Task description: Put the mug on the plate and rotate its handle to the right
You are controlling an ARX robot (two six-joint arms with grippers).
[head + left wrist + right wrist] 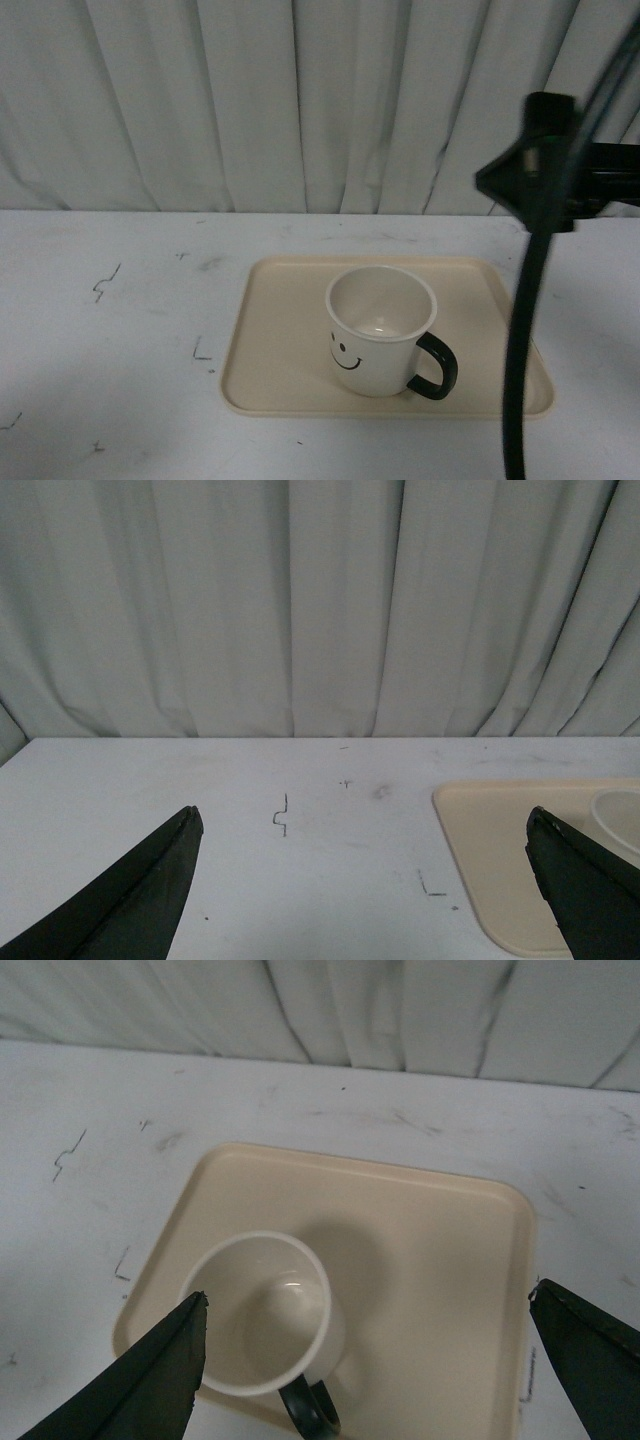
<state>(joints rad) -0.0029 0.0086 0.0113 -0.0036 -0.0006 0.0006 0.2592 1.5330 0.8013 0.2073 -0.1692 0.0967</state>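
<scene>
The cream-white mug [378, 330] stands upright on the beige plate [285, 300], smiley face toward me. Its black handle [437, 367] points to the right and slightly forward. The right wrist view looks down on the mug [262, 1312], its handle [308, 1409] and the plate [440, 1260]. My right gripper [368, 1300] is open and empty above the plate, apart from the mug. Part of the right arm [545, 170] shows raised at the right in the front view. My left gripper [362, 815] is open and empty over the table, left of the plate [500, 850]; the mug's rim [618, 813] shows at the edge.
A white table [110, 330] with small dark scuffs carries the plate. A pale pleated curtain [250, 100] hangs behind the table. A black cable [517, 340] hangs down in front of the plate's right side.
</scene>
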